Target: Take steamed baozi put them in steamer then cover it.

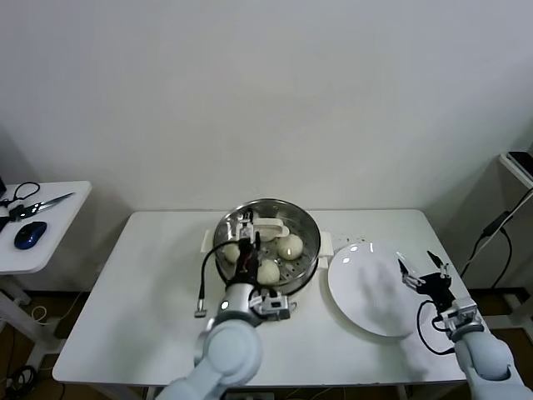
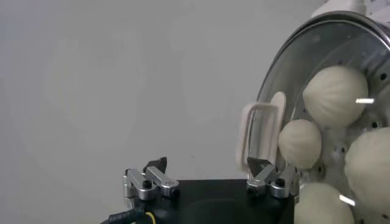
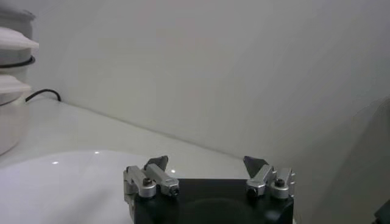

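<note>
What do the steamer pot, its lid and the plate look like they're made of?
Steamer: polished metal, likely stainless steel; its wall mirrors the room.
Cover: clear glass with a metal rim, since the baozi show through it; its cream handle looks like plastic.
Plate: glossy white, ceramic or melamine; the light glints cannot settle which.

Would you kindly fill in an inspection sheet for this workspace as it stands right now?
Surface: white table, bare at its left side.
Job's things: steamer at centre holds the baozi; glass cover sits on it, handle up.
Clutter: white plate beside the steamer, nothing on it.
Grippers: left claw open over the cover's handle; right claw open by the plate's edge.
Cables: black cable looping off the left arm.
Surroundings: side table with scissors and mouse.
</note>
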